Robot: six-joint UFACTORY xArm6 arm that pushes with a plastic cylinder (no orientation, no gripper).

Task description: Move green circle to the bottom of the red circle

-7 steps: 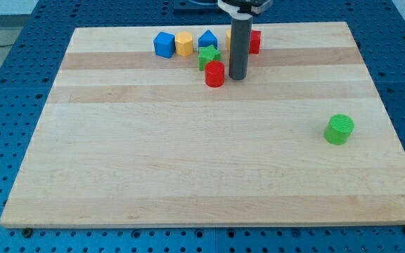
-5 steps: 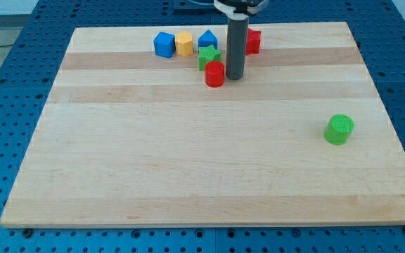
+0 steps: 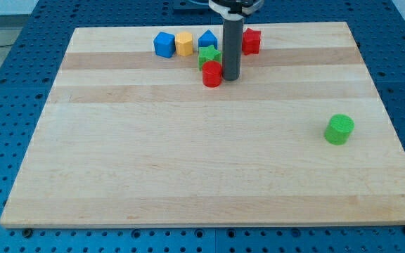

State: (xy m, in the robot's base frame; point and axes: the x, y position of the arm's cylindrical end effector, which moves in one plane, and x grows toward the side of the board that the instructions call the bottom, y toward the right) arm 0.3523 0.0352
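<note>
The green circle lies alone near the board's right edge, at mid height. The red circle lies near the view's top, at the centre, just below the green star. My tip rests on the board right against the red circle's right side. It is far to the upper left of the green circle.
A row of blocks lies along the top of the wooden board: a blue block, a yellow block, a blue block behind the green star, and a red block right of the rod.
My tip has slid a little to the left, up against the red circle, and nudged it slightly left. The green circle has not moved.
</note>
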